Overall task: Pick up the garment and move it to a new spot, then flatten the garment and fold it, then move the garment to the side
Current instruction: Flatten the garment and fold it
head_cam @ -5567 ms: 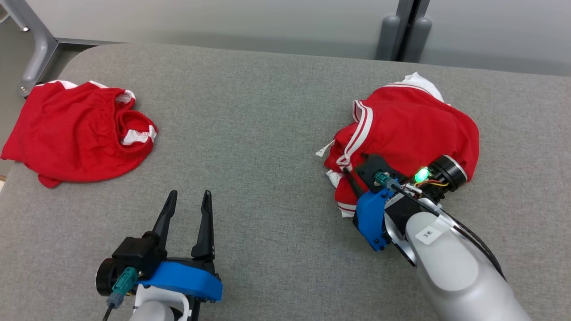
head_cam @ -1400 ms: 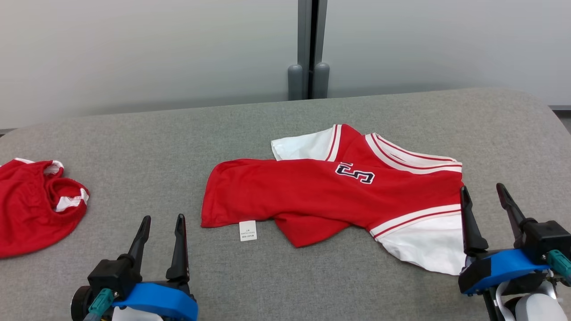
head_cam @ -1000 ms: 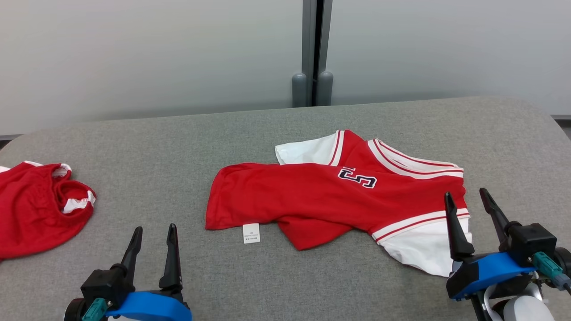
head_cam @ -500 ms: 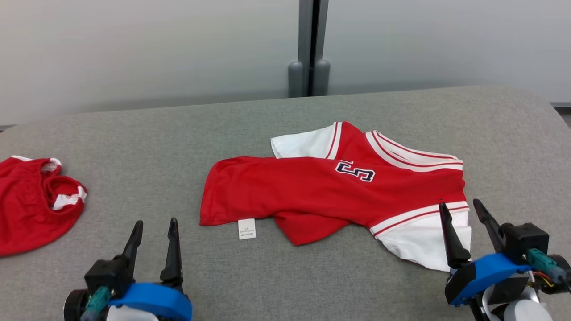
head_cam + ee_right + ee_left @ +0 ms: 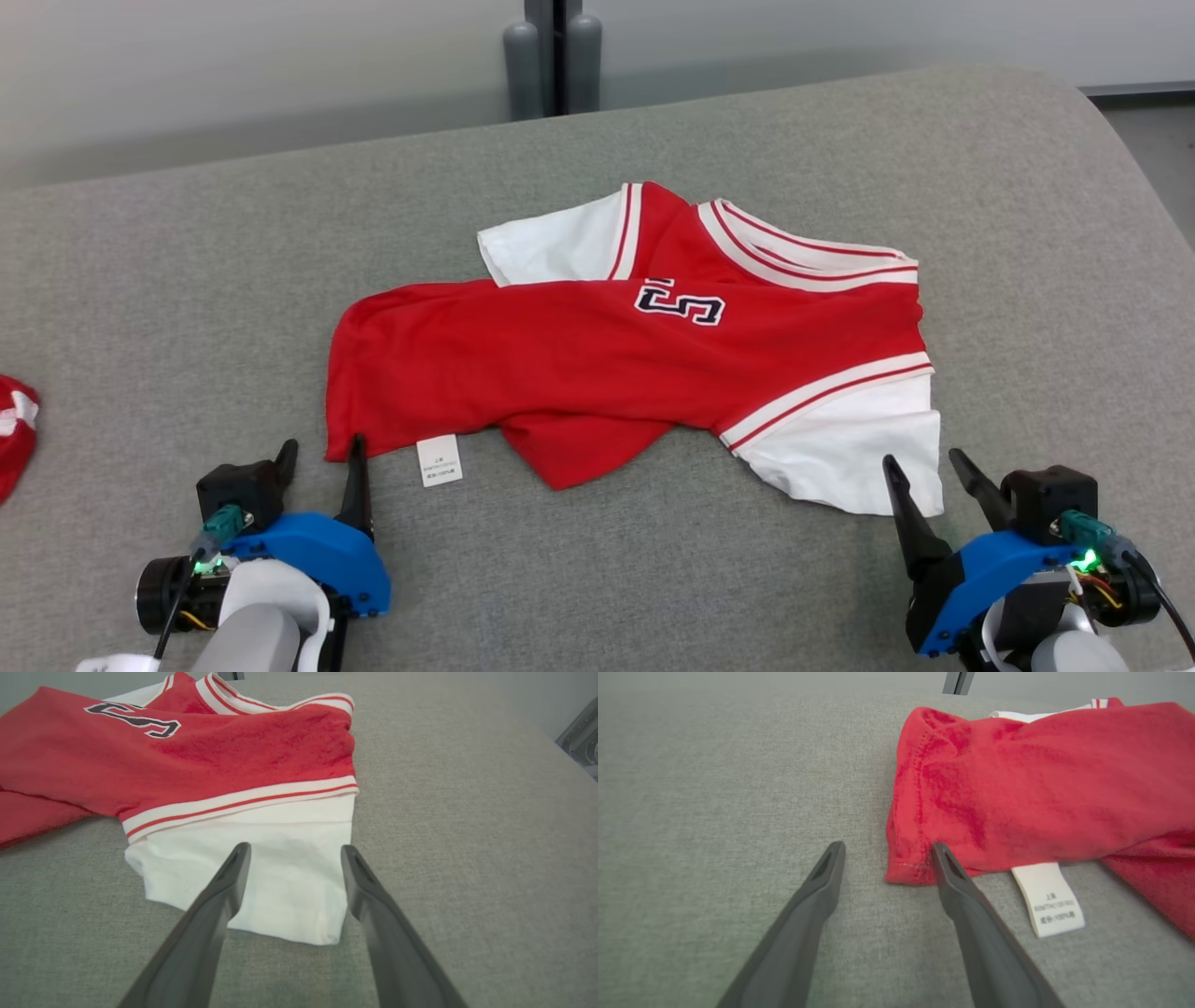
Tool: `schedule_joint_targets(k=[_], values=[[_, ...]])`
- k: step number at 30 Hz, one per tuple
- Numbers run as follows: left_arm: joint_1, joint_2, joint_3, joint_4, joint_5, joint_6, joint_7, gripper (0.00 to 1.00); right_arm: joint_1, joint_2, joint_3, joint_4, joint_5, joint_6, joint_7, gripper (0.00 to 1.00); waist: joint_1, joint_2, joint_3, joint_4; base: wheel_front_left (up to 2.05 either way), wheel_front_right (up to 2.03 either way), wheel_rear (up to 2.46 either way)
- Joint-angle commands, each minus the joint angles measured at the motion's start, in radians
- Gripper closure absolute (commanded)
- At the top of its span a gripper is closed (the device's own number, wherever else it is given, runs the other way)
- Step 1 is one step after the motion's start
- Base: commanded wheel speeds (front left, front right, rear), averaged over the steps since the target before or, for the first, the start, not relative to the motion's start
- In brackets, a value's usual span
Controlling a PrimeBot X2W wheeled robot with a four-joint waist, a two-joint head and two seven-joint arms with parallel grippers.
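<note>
Lab-like room, grey felt-covered table (image 5: 187, 280), pale partition wall (image 5: 233, 75)

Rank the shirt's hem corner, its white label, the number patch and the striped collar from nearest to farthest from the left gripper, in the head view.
From the left gripper:
1. Hem corner, by its fingertip.
2. White label, just to the right.
3. Number patch, mid-shirt, farther back.
4. Striped collar, far right end.

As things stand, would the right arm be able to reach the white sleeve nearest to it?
Probably yes. The right tool is open and points straight at the white sleeve, which lies flat on the grey table right at its tips, with nothing in between.
</note>
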Motion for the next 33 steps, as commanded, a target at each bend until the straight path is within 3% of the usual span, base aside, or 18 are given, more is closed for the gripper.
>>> schedule_joint_targets(k=[1,4,5,6,19,20,21,26,33], values=[[-0.028,-0.002,0.01,0.023,-0.003,0.01,0.002,0.0,-0.015,-0.002,0.002,0.01,0.007,0.0,-0.004,0.0,-0.0001,0.0,0.008,-0.007,0.0,0.0,0.0],[-0.046,-0.007,0.005,0.071,-0.012,0.003,0.019,0.0,-0.018,-0.003,0.004,0.033,0.016,0.0,-0.002,0.0,-0.0001,0.0,0.022,-0.019,0.0,0.0,0.0],[-0.049,-0.008,0.001,0.084,-0.014,-0.001,0.022,0.53,-0.019,-0.003,0.002,0.042,0.018,0.0,0.001,0.0,-0.0001,0.0,0.026,-0.022,0.0,0.0,0.0],[-0.051,-0.01,-0.001,0.096,-0.017,-0.006,0.025,1.0,-0.021,-0.003,-0.002,0.05,0.019,0.0,0.004,0.0,-0.0001,0.0,0.028,-0.023,0.0,0.0,0.0],[-0.068,-0.039,-0.03,0.154,-0.028,-0.046,-0.006,1.0,-0.081,-0.001,-0.012,0.239,0.059,0.0,-0.004,0.0,-0.0001,0.0,0.041,-0.014,0.0,0.0,0.0],[-0.071,-0.04,-0.033,0.156,-0.027,-0.048,-0.008,1.0,-0.087,0.0,0.002,0.26,0.058,0.002,0.003,0.53,-0.0001,0.0,0.042,-0.012,0.0,0.0,0.0],[-0.072,-0.042,-0.036,0.159,-0.027,-0.05,-0.01,1.0,-0.092,0.003,0.018,0.275,0.059,0.002,0.006,1.0,-0.0001,0.0,0.041,-0.009,0.0,0.0,0.0],[-0.072,-0.051,-0.02,0.135,-0.046,-0.055,-0.057,1.0,-0.108,0.002,0.031,0.264,0.091,0.001,-0.015,1.0,-0.0001,0.0,0.033,-0.006,0.0,0.0,0.0],[-0.077,-0.042,0.039,-0.034,-0.099,-0.084,-0.114,1.0,-0.112,-0.002,-0.01,0.06,0.105,0.001,-0.045,1.0,-0.0001,0.0,-0.012,-0.02,0.0,0.0,0.0]])
